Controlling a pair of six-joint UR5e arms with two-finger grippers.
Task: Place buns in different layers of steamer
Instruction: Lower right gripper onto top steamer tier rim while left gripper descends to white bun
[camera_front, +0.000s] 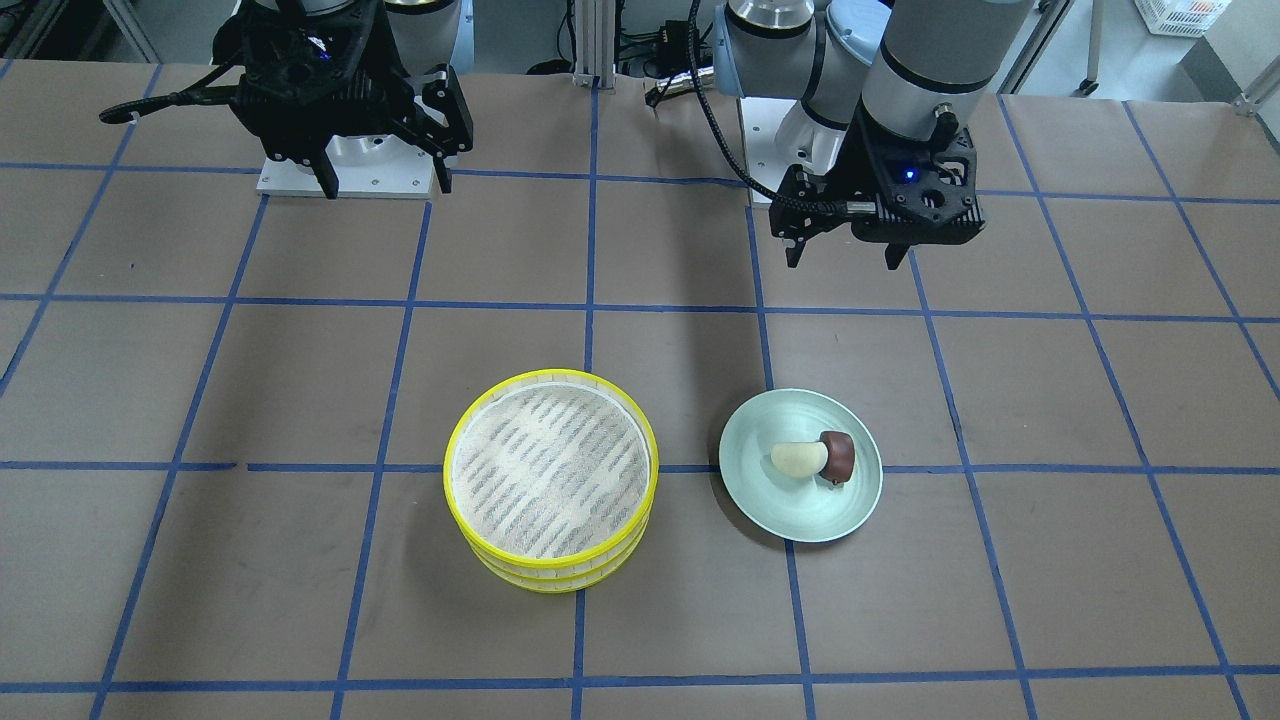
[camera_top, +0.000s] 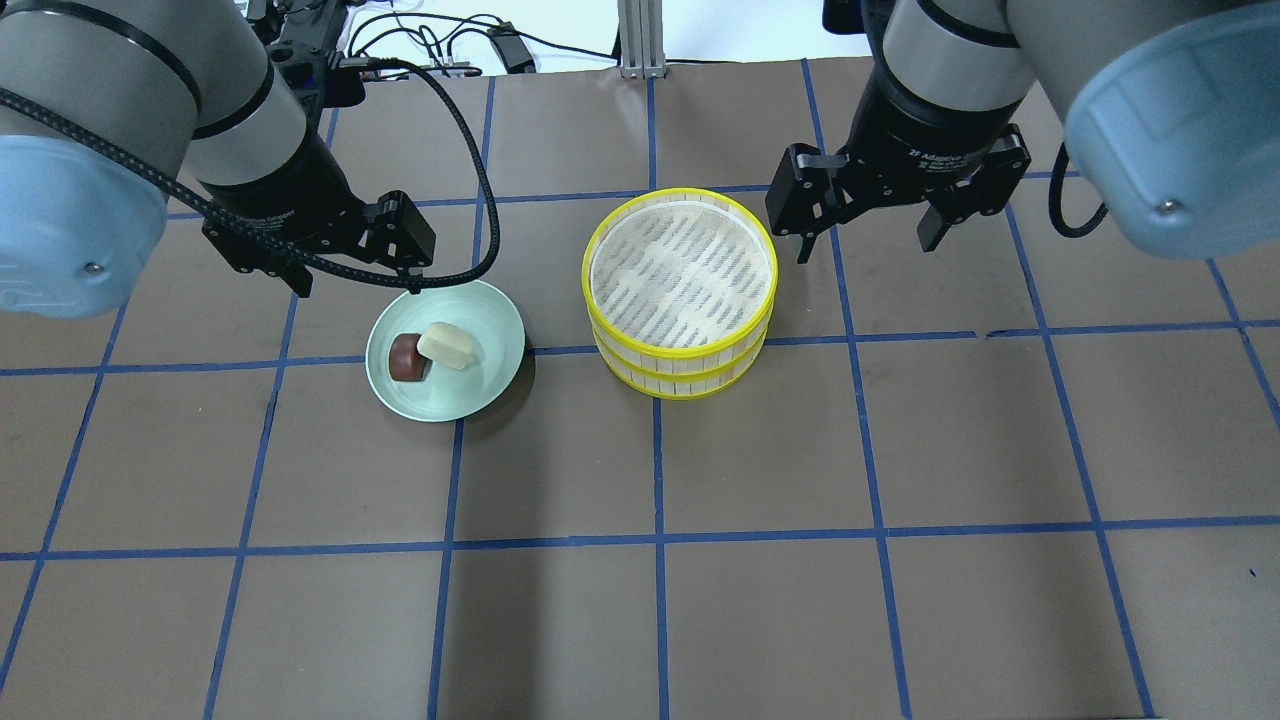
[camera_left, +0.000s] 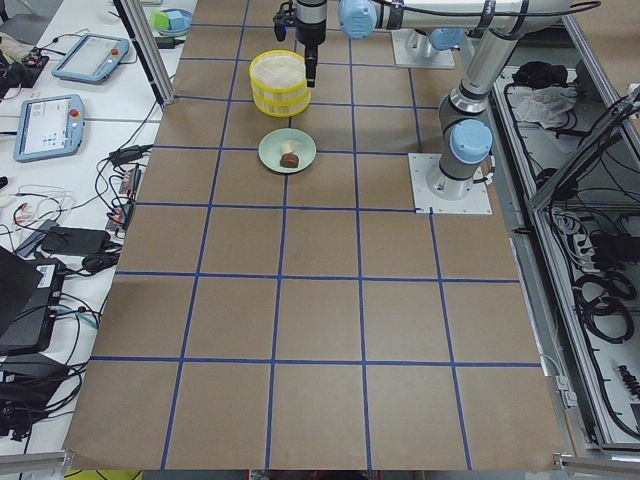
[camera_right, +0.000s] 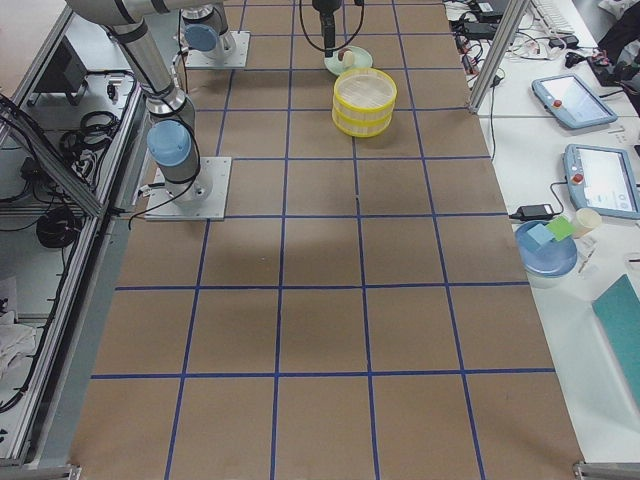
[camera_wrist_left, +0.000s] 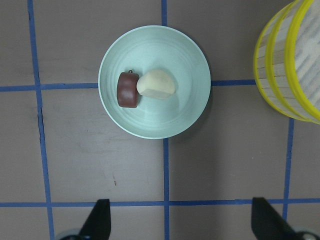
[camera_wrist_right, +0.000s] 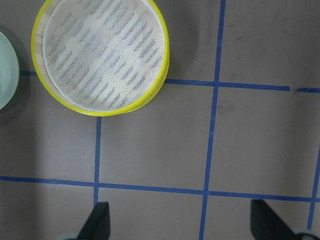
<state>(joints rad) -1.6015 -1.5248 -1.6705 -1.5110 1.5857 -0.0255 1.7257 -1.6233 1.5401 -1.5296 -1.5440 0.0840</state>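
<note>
The steamer stands as two stacked yellow-rimmed trays, its top floor bare; it also shows in the overhead view and the right wrist view. The cream bun and the reddish-brown bun lie touching on a pale green plate, as the left wrist view shows too: cream bun, brown bun. My left gripper hangs open and empty above the table beside the plate, on the robot's side of it. My right gripper hangs open and empty beside the steamer.
The table is brown paper with a blue tape grid. The two arm base plates sit at the robot's edge. Tablets and cables lie on a bench along the table's long side, opposite the robot.
</note>
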